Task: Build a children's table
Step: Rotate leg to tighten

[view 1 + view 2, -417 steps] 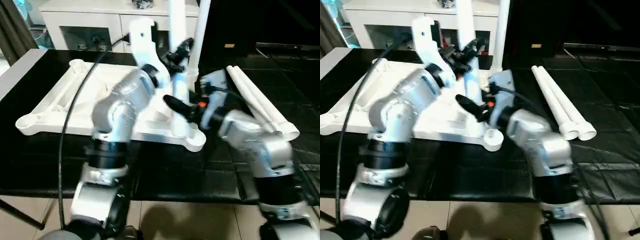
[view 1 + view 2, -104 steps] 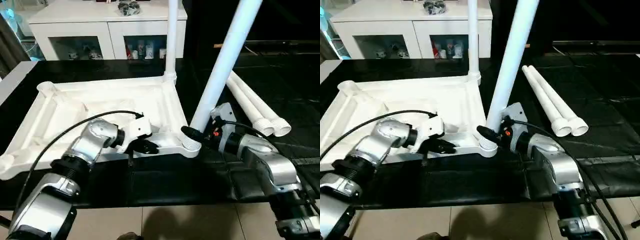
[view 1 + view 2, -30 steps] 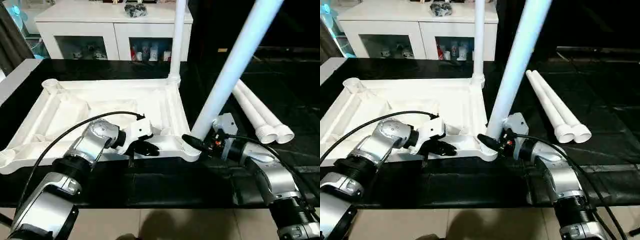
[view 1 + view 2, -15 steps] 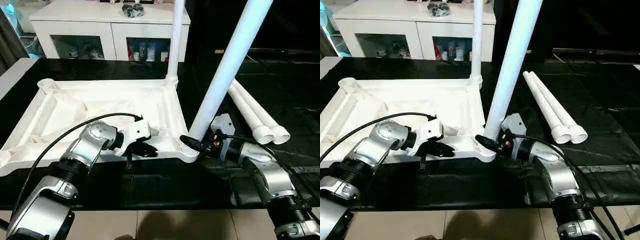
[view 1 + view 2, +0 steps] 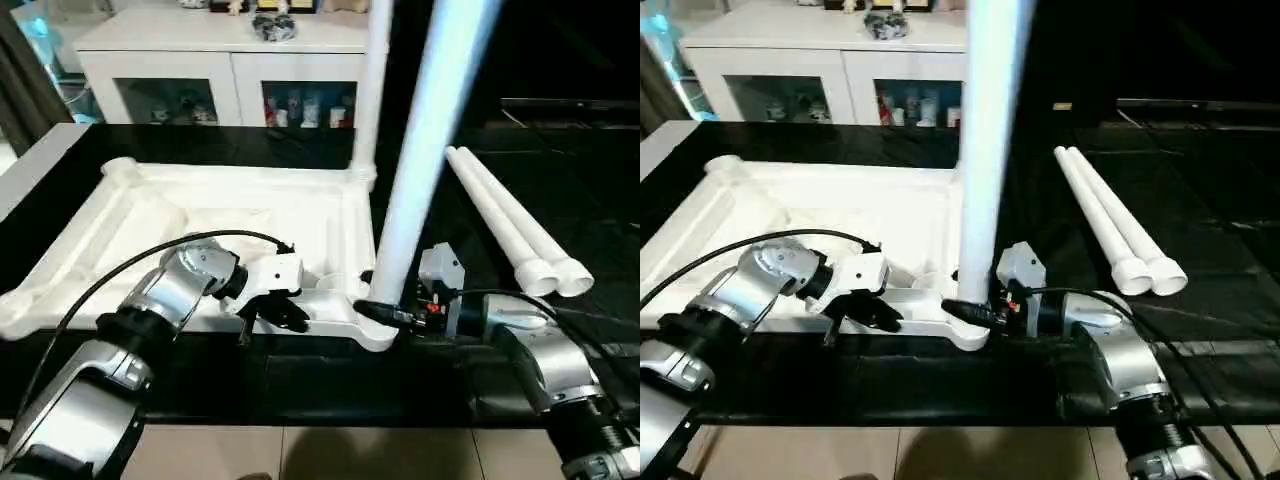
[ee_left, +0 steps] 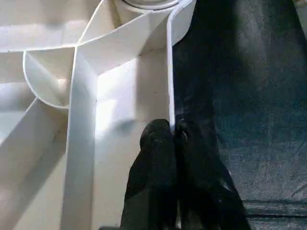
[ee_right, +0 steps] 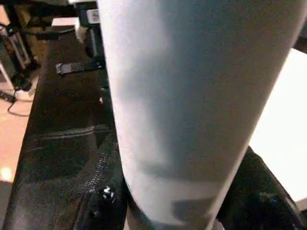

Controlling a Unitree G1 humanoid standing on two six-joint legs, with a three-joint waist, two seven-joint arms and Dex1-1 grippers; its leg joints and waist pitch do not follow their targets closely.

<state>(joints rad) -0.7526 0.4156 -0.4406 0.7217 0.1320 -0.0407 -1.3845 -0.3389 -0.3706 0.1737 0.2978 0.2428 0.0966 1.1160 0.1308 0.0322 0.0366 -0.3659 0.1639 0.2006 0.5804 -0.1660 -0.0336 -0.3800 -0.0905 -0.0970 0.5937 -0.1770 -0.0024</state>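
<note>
The white tabletop (image 5: 200,215) lies underside up on the black mat. One white leg (image 5: 372,90) stands in its far right corner socket. A second leg (image 5: 425,160) rises nearly upright from the near right corner socket (image 5: 372,325). My right gripper (image 5: 378,308) is closed around the base of that leg, which sits between the black fingers (image 7: 261,196) in the right wrist view. My left gripper (image 5: 293,317) is shut on the tabletop's thin near rim (image 6: 169,72), just left of that socket. Two loose legs (image 5: 510,225) lie side by side on the mat to the right.
A white glass-door cabinet (image 5: 230,60) stands behind the table. A black cable (image 5: 150,260) loops over my left forearm. The mat's near edge runs just below both forearms, with floor beyond. A pale table edge (image 5: 30,165) shows at far left.
The near leg has swung from leaning right to almost upright in its socket, still held by my right gripper. My left gripper stays pinched on the rim. The camera has shifted slightly.
</note>
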